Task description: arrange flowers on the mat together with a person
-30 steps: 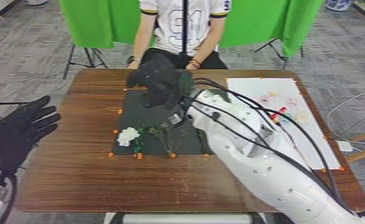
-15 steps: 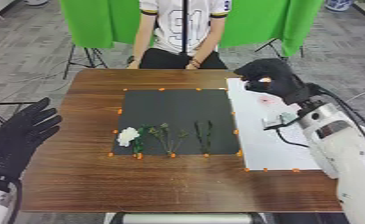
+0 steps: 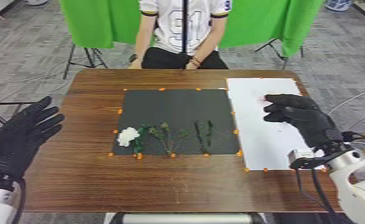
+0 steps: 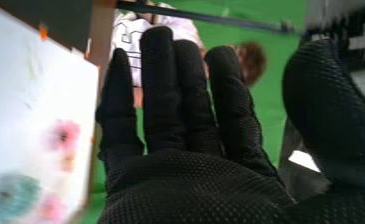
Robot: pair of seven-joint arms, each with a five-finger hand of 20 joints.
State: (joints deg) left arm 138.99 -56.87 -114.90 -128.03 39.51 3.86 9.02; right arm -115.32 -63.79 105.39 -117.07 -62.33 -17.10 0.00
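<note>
Right hand (image 3: 305, 117) is over the white sheet (image 3: 263, 150), fingers straight, thumb spread apart, nothing in its grasp. Wrist cam puts the sheet beside the hand, with pink flowers (image 4: 65, 135) and a blurred blue-green flower (image 4: 14, 195) on it. Left hand (image 3: 17, 137) is at the table's (image 3: 81, 185) left edge, fingers extended and slightly apart, holding nothing. Dark mat (image 3: 170, 107) adjoins the sheet's left side; orange markers (image 3: 162, 89) run along the mat's edges. White flower (image 3: 127, 136) is at the mat's near-left corner, thin leafy stems (image 3: 167, 137) in the middle, two dark green stems (image 3: 209, 132) toward the right. All sit in the near half, so the far half gives me room. Wide wood strips run left of the mat and along the near edge.
</note>
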